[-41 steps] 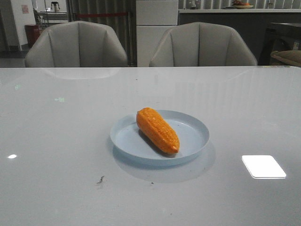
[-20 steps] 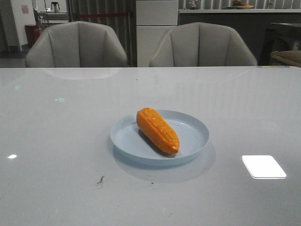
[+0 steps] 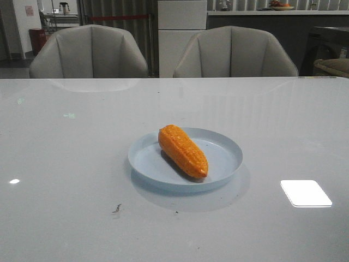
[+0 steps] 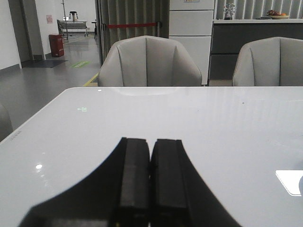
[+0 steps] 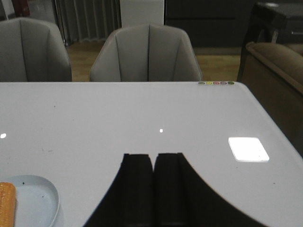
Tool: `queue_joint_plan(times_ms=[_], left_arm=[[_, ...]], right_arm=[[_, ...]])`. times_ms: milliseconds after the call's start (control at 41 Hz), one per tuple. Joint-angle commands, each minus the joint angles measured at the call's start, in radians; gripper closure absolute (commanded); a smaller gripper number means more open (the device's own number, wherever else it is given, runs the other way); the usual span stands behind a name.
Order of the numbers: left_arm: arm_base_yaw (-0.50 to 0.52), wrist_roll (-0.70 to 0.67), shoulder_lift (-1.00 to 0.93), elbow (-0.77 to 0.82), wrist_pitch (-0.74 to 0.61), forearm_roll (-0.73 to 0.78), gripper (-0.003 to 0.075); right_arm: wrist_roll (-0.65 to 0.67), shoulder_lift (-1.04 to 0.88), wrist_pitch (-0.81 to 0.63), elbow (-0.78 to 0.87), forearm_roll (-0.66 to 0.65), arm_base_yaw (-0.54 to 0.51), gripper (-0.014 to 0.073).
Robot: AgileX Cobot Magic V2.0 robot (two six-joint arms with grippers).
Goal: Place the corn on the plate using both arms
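The orange corn point(image 3: 183, 150) lies on the pale-blue plate point(image 3: 226, 158) at the middle of the table, its thin end toward the table's front. In the right wrist view a piece of the plate point(image 5: 35, 201) and of the corn point(image 5: 6, 203) show at the picture's edge. My left gripper point(image 4: 151, 142) is shut and empty above bare tabletop. My right gripper point(image 5: 154, 156) is shut and empty, to the right of the plate. Neither gripper shows in the front view.
Two grey chairs point(image 3: 90, 52) point(image 3: 234, 52) stand behind the table's far edge. A bright reflection point(image 3: 305, 192) lies on the table right of the plate. A small dark mark point(image 3: 116, 208) is on the table in front of the plate.
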Motion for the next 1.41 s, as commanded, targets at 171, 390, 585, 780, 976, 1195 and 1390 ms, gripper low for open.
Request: queue_joint_plan(times_ms=[171,390,585,780,976,1195,1390], left_arm=[[0.002,-0.007,-0.014,0.003,-0.079,-0.010,0.0631],[0.002,-0.007,-0.014,0.003,-0.081,-0.010,0.0631],[0.002,-0.007,-0.014,0.003,-0.079,-0.010,0.0631],[0.002,-0.007,-0.014,0.003,-0.079,-0.010,0.0631],[0.002,-0.007,-0.014,0.003,-0.079,-0.010,0.0631],[0.002,-0.007,-0.014,0.003,-0.079,-0.010,0.0631],[0.002,-0.007,-0.014,0.003,-0.079,-0.010,0.0631]], right_arm=[[-0.003,-0.276,-0.168,0.299,-0.101,0.041,0.0527],[-0.003,-0.426,-0.191,0.490,-0.101,0.122,0.0527],[-0.003,-0.425,-0.189,0.490,-0.101,0.122,0.0527],[-0.003,-0.425,-0.191,0.490,-0.101,0.122,0.0527],[-0.003,-0.425,-0.191,0.490,-0.101,0.122,0.0527],[-0.003,-0.425,-0.191,0.490,-0.101,0.122,0.0527],[-0.003,-0.425,-0.191,0.490,-0.101,0.122,0.0527]])
